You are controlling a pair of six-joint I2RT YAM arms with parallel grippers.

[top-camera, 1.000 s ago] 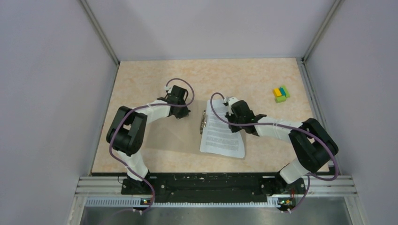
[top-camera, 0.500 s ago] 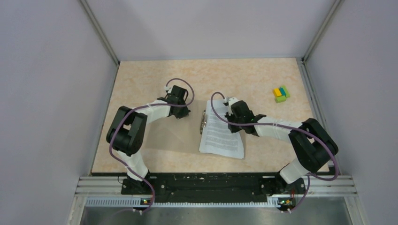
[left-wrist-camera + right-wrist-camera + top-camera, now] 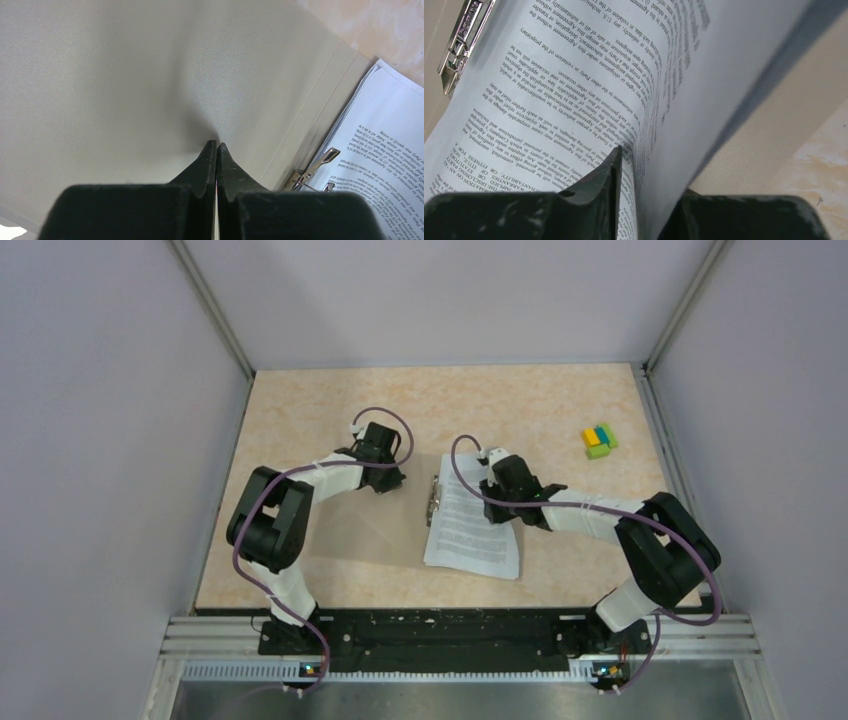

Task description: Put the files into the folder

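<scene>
- Folder (image 3: 365, 530): it lies open and flat on the table (image 3: 520, 400). Its spine runs from the far side toward you, and the metal clip (image 3: 433, 498) sits near the middle of that spine.
- Files (image 3: 472, 530): the stack rests on the right-hand half of the folder, just right of the spine. Its long axis runs almost parallel to the spine, with the near end swung slightly to the left. The far left corner sits just beyond the clip.
- Left gripper (image 3: 216, 146): the jaws are fully closed with nothing between them. Their tips press straight down on the bare inner face of the left cover. From these tips the files lie to the right, beyond the spine.
- Right gripper (image 3: 629, 157): it stands over the upper part of the files. The raised edge of the top sheets runs up between its fingers, and the gap looks narrow. One finger (image 3: 606, 172) shows, but the other is hidden behind the curled paper. The fingers are opening to let the sheets go.
- Governing relation: your right arm is the nearer one to the files, and your left arm is the nearer one to the free cover.
- Judgement: the sheets look to be nearly in place. Seating them means moving them leftward, toward the clip and spine. Closing the folder would then swing the left cover rightward over them, about the spine.
</scene>
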